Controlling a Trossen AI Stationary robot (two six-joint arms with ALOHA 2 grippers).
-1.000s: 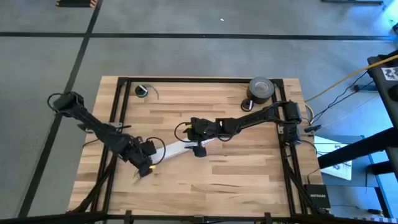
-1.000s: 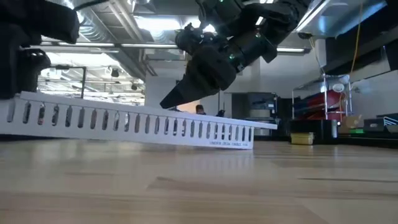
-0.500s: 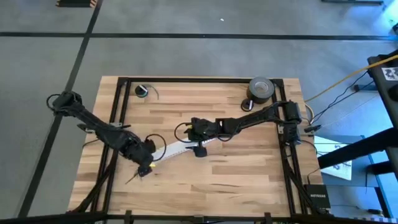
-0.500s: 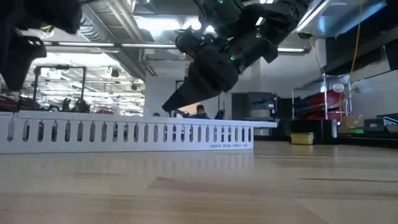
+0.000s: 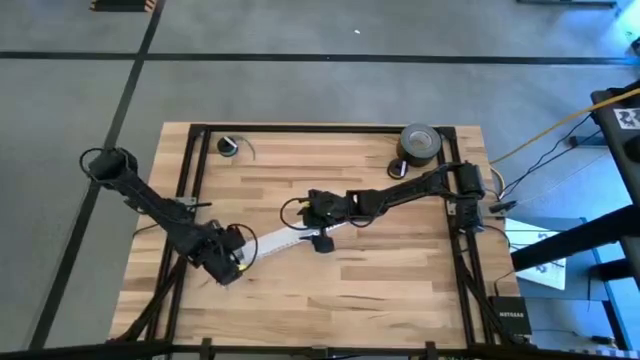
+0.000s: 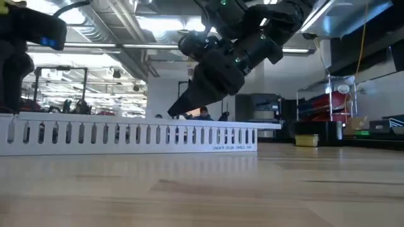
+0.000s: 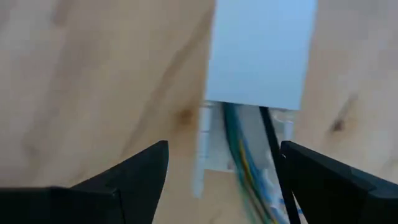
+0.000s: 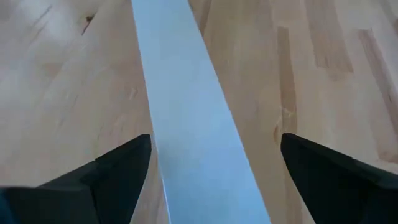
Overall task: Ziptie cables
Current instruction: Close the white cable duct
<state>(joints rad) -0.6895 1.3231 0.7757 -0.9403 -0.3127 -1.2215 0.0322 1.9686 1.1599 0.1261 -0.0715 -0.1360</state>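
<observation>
A long white slotted duct [image 5: 290, 238] lies flat on the wooden table, running from the near left toward the middle. The left wrist view looks into its uncovered end, where the cables [image 7: 239, 158], thin green and yellow wires, lie in the channel. A thin black strip, the ziptie [image 7: 273, 155], lies beside them. My left gripper [image 5: 230, 265] is open at that end, one finger on either side. My right gripper [image 5: 318, 228] is open above the duct's white cover [image 8: 186, 112] near the middle, its fingers astride the cover and pointing down.
A grey tape roll [image 5: 420, 143] and a small dark object [image 5: 398, 168] sit at the far right corner. A small spool [image 5: 229, 146] sits at the far left. Black frame rails [image 5: 190, 180] run along the table's edges. Bare wood lies toward the near right.
The duct's end beside my left gripper, raised off the table a second ago, has come down. The duct now lies level along its whole length. My right gripper has stayed above the duct's middle.
</observation>
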